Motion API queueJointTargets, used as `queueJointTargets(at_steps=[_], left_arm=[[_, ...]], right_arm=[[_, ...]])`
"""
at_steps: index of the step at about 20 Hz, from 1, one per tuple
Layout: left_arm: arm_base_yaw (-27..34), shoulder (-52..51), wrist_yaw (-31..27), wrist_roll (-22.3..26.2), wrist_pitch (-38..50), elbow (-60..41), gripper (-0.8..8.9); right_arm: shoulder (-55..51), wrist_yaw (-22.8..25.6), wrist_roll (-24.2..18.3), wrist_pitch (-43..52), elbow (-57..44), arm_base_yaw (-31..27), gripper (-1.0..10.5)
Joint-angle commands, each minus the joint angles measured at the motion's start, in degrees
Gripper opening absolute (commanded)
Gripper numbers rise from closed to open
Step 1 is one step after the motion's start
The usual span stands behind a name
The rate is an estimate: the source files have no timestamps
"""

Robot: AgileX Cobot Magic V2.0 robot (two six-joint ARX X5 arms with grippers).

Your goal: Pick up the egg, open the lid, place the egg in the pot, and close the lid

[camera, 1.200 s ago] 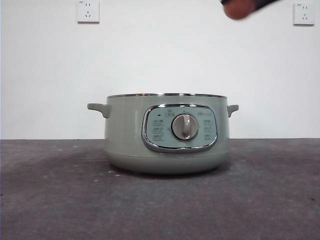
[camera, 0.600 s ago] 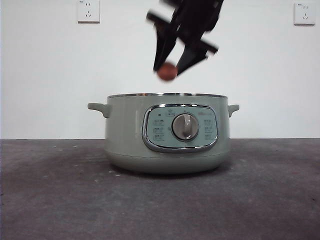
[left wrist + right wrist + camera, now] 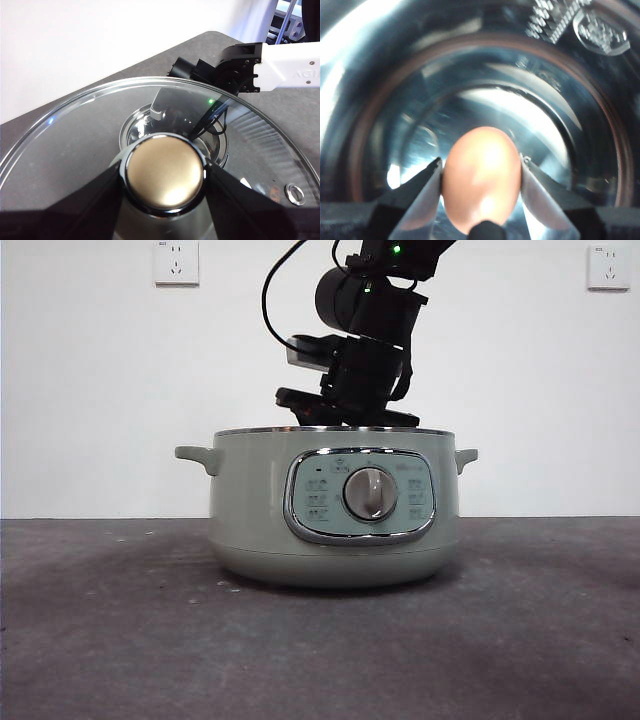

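Lab: bare white wall (image 3: pixel 100 390), equipment rack (image 3: pixel 290 20).

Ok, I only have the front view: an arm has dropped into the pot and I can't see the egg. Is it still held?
Observer: Yes. In the right wrist view the right pincer is shut on the egg, inside the pot.
Operator: Has the egg touched the bottom?
Observer: Cannot tell; the shiny inner floor shows behind it, but contact is unclear.
Operator: Where is the lid? I don't see it.
Observer: The left pincer grips the lid by its knob, held up off the pot.
Operator: Is the lid clear of the right arm?
Observer: Through the glass, that arm and the open pot show below it, apart.
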Motion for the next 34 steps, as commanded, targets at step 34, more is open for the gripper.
queueJointTargets(at_steps=[34], left_arm=[[-8.3, 17.7, 0.6, 1.4, 16.0, 0.9, -0.08]], right_arm=[[-47.3, -3.5, 0.7, -27.8, 1.1, 0.5, 3.4]])
